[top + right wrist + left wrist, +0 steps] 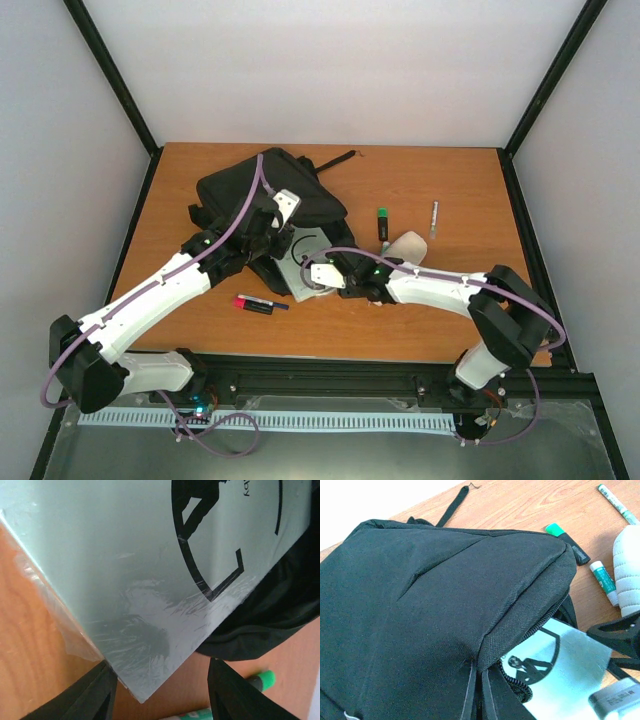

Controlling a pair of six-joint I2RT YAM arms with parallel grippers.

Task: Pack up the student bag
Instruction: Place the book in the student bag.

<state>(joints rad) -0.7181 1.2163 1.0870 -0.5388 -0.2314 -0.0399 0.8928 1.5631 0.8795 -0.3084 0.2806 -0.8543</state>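
The student bag (262, 190) is a black backpack lying at the back left of the table, its mouth facing the arms. My left gripper (272, 222) is shut on the fabric edge beside the zip (480, 672), holding the flap up. A pale green book (300, 265) with a black figure on its cover lies partly inside the opening (565, 665). My right gripper (322, 272) is open around the book's near corner (162, 695). The left finger (95, 697) touches the book's (125, 555) edge, while the right finger (230, 690) stands apart from it.
A green-capped highlighter (382, 225), a cream ribbed pouch (408, 245) and a pen (434, 218) lie right of the bag. A glue stick (602, 580) lies beside the pouch. A red and black marker (255, 303) lies near the front. A bag strap (335, 160) trails to the back.
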